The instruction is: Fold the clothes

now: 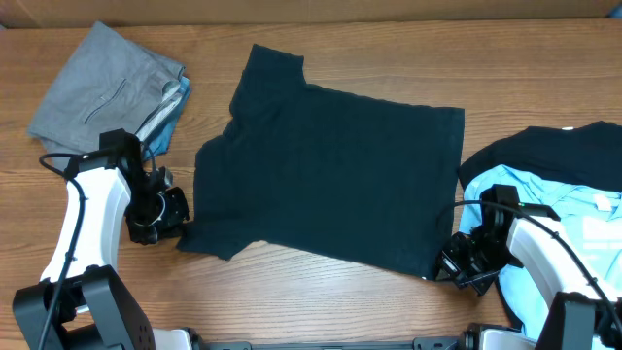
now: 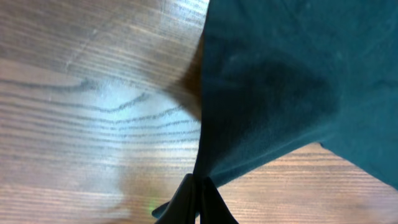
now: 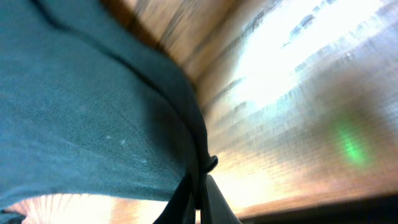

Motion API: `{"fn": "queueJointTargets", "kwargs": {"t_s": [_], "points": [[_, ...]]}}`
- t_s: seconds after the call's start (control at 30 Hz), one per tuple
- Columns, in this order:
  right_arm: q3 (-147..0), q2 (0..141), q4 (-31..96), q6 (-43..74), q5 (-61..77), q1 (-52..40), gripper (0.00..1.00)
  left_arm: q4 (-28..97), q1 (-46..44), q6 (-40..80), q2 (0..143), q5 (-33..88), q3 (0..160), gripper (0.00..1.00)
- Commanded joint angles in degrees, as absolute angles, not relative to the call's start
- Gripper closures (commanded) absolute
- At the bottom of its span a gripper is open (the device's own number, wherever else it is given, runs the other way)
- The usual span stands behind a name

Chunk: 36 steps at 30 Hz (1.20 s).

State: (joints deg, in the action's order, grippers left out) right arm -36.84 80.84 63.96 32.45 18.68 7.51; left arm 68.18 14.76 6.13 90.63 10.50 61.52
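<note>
A dark teal T-shirt (image 1: 330, 165) lies spread flat in the middle of the table, collar at the far left. My left gripper (image 1: 178, 216) is shut on the shirt's near-left sleeve corner; in the left wrist view the cloth (image 2: 273, 81) rises from the closed jaws (image 2: 199, 186). My right gripper (image 1: 449, 264) is shut on the shirt's near-right hem corner; in the right wrist view the hem (image 3: 93, 112) is pinched between the fingers (image 3: 202, 186). Both corners are low over the wood.
Folded grey shorts (image 1: 102, 87) on a light blue garment lie at the far left. A heap with a dark navy garment (image 1: 564, 151) and a light blue shirt (image 1: 573, 214) lies at the right edge.
</note>
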Motion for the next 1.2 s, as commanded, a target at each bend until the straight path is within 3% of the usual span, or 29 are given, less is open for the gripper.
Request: {"fn": "queueJointTargets", "kwargs": {"t_s": [0.0, 0.27, 0.47, 0.97, 1.17], "points": [[-39.83, 77.38, 66.78, 31.07, 20.25, 7.49, 0.96, 69.89, 16.56, 7.86, 88.58, 10.11, 62.43, 0.96], [-40.49, 70.83, 78.65, 31.03, 20.69, 6.31, 0.96, 74.63, 25.08, 7.75, 82.74, 8.82, 62.43, 0.96], [-40.91, 67.83, 77.69, 29.41, 23.20, 6.33, 0.96, 72.95, 28.51, 6.85, 80.99, 9.78, 62.43, 0.96], [-40.91, 68.23, 67.40, 31.59, 24.56, 6.33, 0.92, 55.37, 17.69, 7.14, 81.84, 15.09, 62.41, 0.96], [-40.88, 70.43, 62.22, 33.08, 24.73, 6.33, 0.85, 47.68, 13.19, 7.75, 84.23, 15.09, 62.41, 0.96]]}}
